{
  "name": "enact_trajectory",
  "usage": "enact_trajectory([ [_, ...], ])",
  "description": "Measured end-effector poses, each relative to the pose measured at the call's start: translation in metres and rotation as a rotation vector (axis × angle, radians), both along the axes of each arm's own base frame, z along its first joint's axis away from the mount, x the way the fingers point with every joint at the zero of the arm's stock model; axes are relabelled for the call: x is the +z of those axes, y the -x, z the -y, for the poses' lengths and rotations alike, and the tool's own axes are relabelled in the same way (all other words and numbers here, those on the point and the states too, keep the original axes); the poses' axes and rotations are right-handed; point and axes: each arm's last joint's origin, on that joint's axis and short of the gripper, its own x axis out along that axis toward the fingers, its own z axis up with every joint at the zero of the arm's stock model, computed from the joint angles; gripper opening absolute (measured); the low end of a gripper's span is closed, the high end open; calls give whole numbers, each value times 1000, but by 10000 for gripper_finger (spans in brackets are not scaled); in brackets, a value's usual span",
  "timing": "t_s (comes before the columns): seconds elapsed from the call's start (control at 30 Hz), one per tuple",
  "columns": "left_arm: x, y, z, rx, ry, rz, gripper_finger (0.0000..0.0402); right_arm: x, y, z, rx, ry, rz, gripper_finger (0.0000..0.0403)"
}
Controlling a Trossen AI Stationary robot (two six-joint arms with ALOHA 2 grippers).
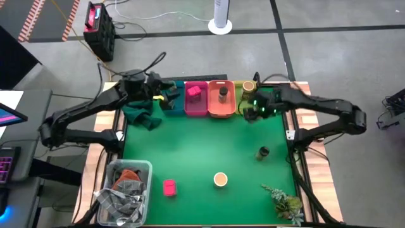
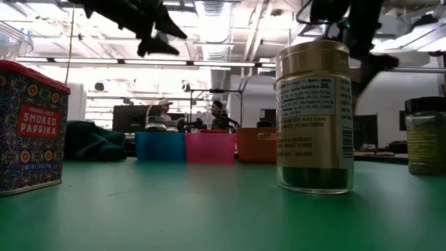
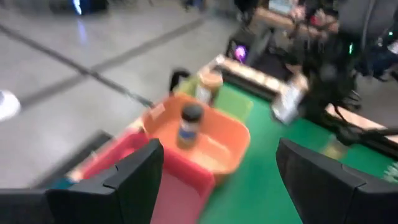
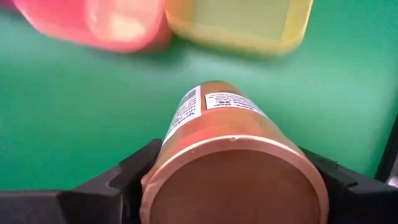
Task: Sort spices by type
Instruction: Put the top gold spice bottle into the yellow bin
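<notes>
Nearest you, your right fingers [image 4: 231, 180] clamped a tan-lidded jar [image 4: 233, 149] above the counter [image 1: 202, 152], its long axis aimed ahead at the yellow bin [image 4: 239, 25]. Farther off, your left fingers [image 3: 217, 177] hung released over the blue bin.

Glass jar [image 2: 313, 118] w/ glossy metallic lid [image 4: 235, 180] — matt green tabletop [image 1: 202, 152].

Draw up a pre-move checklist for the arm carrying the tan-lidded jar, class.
1. Right gripper jaws shut on held jar: ok.
2. Yellow bin lies ahead of the held jar: ok.
3. Held jar over the yellow bin: not ok, green mat below it.
4. Yellow bin holds a matching tan-lidded jar: ok.
5. Left gripper jaws open, away from the yellow bin: ok.
</notes>
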Motion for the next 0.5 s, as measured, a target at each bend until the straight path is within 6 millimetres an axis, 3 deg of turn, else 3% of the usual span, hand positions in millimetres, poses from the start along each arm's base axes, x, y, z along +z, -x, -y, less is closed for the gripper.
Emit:
enact_trajectory([
  [0.2,-11,-9,-7,-51,86,-20,295,31,6,33,-39,122,70,304],
  [0.37,-17,-12,-11,-48,90,-47,295,24,13,61,-72,130,4,312],
  [0.5,-17,-16,-18,-45,61,-71,295,8,2,81,-38,110,-21,310],
])
